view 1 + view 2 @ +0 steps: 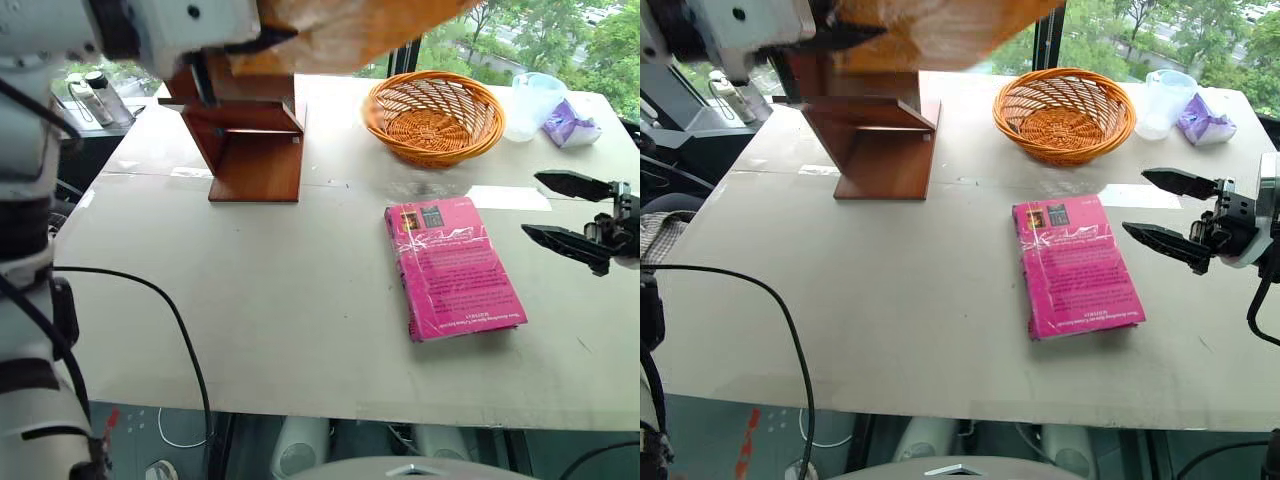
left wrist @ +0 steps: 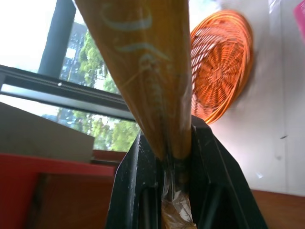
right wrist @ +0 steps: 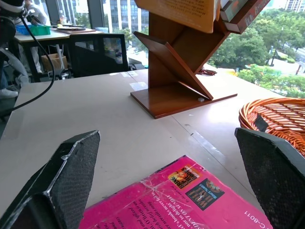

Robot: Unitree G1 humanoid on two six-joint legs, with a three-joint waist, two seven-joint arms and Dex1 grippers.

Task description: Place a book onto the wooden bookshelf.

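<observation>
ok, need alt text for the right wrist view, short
The right claw is held open well above and to one side of a glossy pink paperback book lying flat on the pale table. Beyond it stand a reddish-brown wooden bookshelf with slanted boards and, to one side, an orange wicker basket.

Head stereo pair looks forward and down over the table, both eyes sharing bookshelf, basket and pink book. Left wrist cam sits very close behind the yellow book, basket beyond. Right wrist cam looks low across the table toward the bookshelf, pink book in the foreground.
</observation>
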